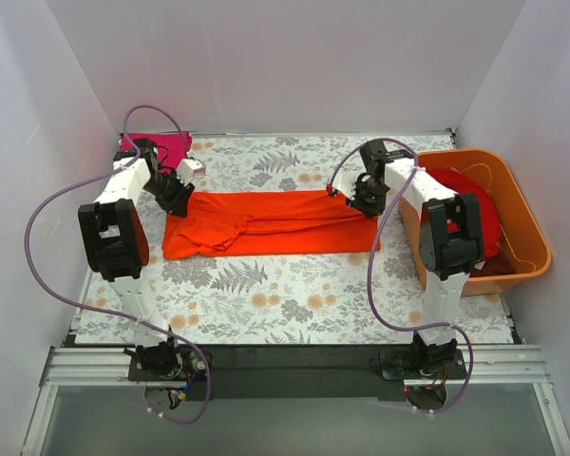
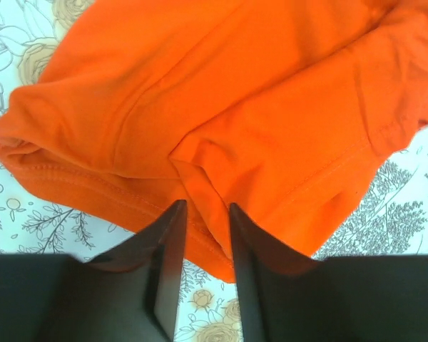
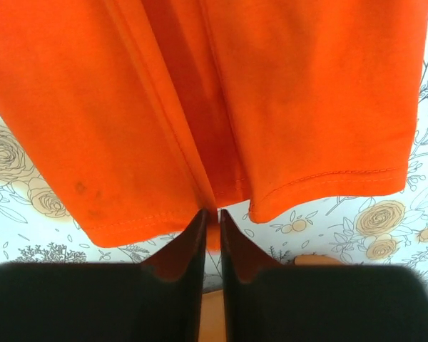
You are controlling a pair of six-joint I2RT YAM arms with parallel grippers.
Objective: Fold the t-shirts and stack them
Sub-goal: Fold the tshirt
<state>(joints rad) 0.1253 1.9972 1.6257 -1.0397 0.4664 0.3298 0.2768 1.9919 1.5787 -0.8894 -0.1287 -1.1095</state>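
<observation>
The bright orange soft cloth t-shirt (image 1: 266, 223) lies drawn out in a long band across the middle of the flower-printed table (image 1: 285, 294), and I hold it only at the right end. My left gripper (image 2: 203, 206) is at the band's left end. Its two dark fingers (image 2: 167, 242) are open over the cloth's edge, and orange cloth and table show in the gap between them. My right gripper (image 3: 212, 212) is at the right end, clenched nearly tight on a gathered pleat where two hemmed edges meet. The shirt's far edge runs straight between my grippers, and its left part is bunched and wrinkled.

Behind the shirt's left end, a magenta-pink cloth t-shirt (image 1: 166, 147) lies at the table's back corner. Off its right end stands a rigid orange plastic tub (image 1: 527, 228) with a deeper red cloth t-shirt (image 1: 480, 214) heaped inside.
</observation>
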